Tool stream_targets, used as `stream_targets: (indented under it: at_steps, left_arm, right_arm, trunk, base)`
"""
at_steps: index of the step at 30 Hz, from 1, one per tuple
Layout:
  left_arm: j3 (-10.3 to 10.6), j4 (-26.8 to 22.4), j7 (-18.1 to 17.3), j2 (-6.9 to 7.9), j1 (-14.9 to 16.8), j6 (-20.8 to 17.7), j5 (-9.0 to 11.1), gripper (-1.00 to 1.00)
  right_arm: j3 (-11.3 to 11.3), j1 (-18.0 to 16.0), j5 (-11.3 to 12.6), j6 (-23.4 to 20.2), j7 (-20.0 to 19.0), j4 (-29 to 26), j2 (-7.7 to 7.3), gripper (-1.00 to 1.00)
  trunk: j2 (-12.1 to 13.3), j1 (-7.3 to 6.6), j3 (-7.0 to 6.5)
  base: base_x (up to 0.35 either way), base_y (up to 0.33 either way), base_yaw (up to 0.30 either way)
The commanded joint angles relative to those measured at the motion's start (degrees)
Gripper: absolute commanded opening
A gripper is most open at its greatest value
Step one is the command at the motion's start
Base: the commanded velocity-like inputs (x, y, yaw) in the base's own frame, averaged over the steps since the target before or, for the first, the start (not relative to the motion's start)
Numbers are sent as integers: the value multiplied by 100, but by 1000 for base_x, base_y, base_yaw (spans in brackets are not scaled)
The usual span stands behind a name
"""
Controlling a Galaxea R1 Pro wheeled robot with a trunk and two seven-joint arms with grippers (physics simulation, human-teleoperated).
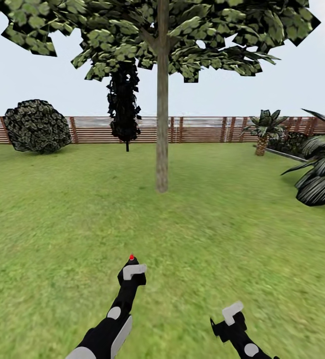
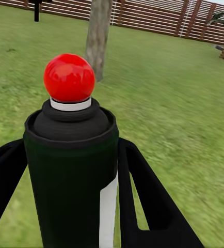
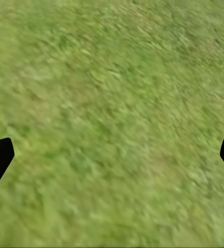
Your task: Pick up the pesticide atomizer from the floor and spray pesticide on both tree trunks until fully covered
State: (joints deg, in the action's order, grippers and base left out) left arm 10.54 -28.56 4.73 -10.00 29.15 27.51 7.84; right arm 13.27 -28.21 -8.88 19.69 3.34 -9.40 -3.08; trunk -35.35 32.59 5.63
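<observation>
Upright, labelled pesticide atomizer (image 2: 70,175) in left gripper (image 2: 70,196).

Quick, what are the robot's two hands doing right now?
Left gripper: shut on the pesticide atomizer, red dot on top.
Right gripper: open, holding nothing, over the grass.
</observation>
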Motion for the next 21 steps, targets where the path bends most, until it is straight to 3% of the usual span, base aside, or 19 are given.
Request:
stream_targets:
  at_steps: [1, 21]
  left_arm:
    - [1, -1, 0, 0, 1, 0, -2, -100]
    - [-1, -12, -1, 0, -3, 6, -2, -100]
  right_arm:
    - [0, 0, 0, 0, 0, 0, 0, 100]
    - [13, 0, 0, 3, -3, -8, 16, 100]
  trunk:
    - [0, 0, 0]
    - [0, 0, 0]
  base:
    - [350, 0, 0]
    - [350, 0, 0]
